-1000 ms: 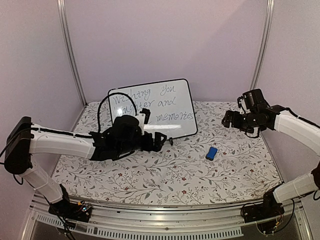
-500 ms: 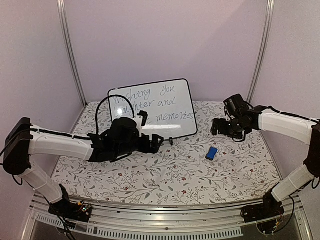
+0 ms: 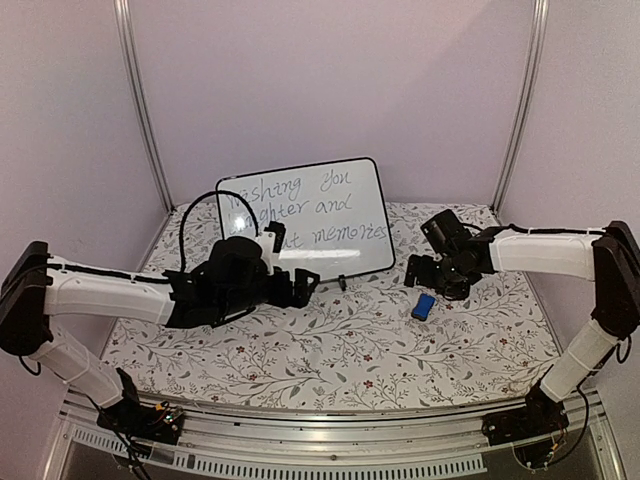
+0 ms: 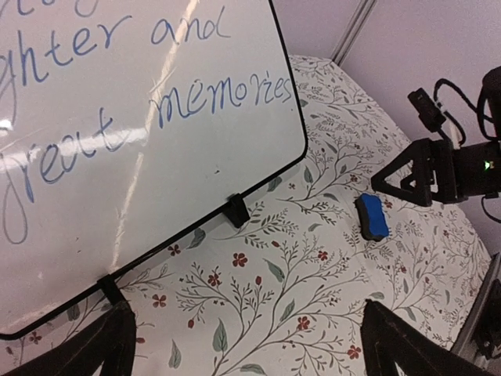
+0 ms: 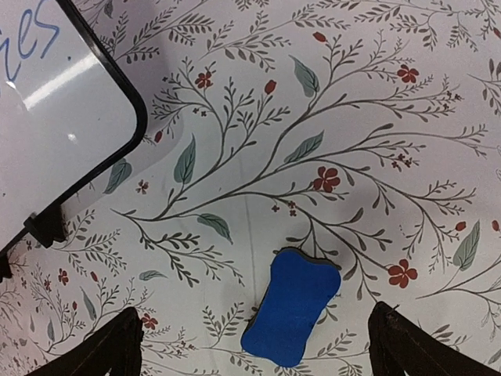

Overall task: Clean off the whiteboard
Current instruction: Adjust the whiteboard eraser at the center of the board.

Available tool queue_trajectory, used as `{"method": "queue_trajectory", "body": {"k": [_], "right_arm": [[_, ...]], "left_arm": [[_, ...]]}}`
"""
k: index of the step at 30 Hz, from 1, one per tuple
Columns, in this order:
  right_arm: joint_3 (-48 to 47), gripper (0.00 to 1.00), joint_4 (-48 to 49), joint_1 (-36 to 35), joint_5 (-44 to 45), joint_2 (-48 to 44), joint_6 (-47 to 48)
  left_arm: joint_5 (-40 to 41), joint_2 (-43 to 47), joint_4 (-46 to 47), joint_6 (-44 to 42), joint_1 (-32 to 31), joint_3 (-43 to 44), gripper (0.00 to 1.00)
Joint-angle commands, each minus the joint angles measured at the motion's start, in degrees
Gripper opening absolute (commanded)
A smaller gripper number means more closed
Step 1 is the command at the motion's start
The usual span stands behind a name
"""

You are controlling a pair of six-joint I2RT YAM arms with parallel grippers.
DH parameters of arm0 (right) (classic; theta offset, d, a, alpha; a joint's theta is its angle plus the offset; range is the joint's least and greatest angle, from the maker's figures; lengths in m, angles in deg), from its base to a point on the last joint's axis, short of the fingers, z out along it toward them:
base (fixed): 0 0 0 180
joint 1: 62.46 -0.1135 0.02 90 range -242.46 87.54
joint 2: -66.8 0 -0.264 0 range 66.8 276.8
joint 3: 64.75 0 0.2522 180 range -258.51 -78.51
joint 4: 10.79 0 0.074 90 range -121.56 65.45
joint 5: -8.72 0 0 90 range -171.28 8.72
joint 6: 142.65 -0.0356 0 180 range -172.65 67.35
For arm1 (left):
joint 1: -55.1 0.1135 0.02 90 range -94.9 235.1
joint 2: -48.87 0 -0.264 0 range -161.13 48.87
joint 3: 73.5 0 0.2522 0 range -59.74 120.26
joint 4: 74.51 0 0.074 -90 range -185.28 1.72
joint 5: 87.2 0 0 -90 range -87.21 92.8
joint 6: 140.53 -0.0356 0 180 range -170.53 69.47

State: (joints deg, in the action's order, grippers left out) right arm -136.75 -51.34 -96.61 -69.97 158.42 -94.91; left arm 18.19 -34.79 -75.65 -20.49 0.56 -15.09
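Top view: the whiteboard [image 3: 330, 215] stands tilted at the back of the floral table [image 3: 330, 360], with open cloth before it. My left gripper [image 3: 305, 285] is near its lower edge, my right gripper [image 3: 425, 272] just above the blue eraser [image 3: 423, 306]. Left wrist: the board's feet lie ahead; jaws wide, empty. Right wrist: the eraser lies between my spread fingers, clear of both.

Handwritten in blue cursive marker on the whiteboard [image 3: 335, 225], in three lines: top ending "…shing you", second "…ghter and", third "great memories", this last read whole only from the left wrist view [image 4: 117, 141]. First letters of the upper two lines hidden.
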Motion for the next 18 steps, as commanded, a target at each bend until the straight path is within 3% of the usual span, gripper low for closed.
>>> {"method": "queue_trajectory", "body": {"k": [1, 18], "right_arm": [[1.2, 0.99, 3.2, -0.6, -1.2, 3.3, -3.2], [1.3, 0.99, 7.1, -0.5, -4.4, 9.3, -3.6]], "left_arm": [[0.7, 2.4, 0.8, 0.1, 1.3, -1.6, 1.00], [0.6, 3.0, 0.9, 0.5, 1.8, -2.6, 1.00]]}}
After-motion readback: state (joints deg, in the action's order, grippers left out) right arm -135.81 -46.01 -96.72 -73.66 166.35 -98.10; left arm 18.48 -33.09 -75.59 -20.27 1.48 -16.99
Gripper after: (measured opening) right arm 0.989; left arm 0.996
